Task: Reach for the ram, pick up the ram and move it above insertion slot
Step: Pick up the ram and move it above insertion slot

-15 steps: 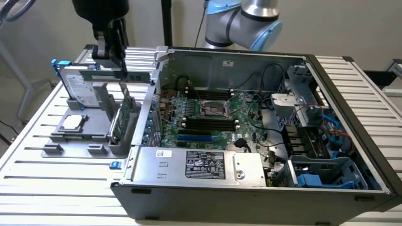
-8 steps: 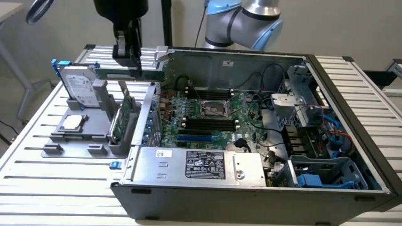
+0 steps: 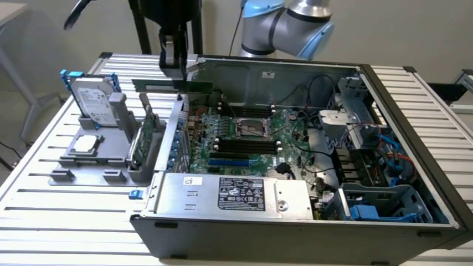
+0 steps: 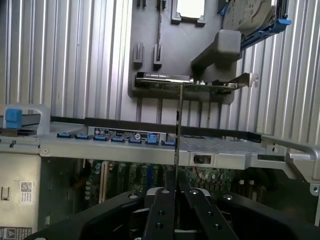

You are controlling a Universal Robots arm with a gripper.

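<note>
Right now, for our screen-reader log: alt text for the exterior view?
Jaws hold the ram level over the wall of the open computer case on the exterior view's left; a grey fixture with a hard drive stands beside the case.

A plain pale wall [image 3: 414, 27] stands behind the ribbed metal table [image 3: 44, 138].

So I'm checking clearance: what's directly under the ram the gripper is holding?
Under the ram, held by the gripper, lie the case's side wall and the motherboard's edge. The memory slots sit further inside.
</note>
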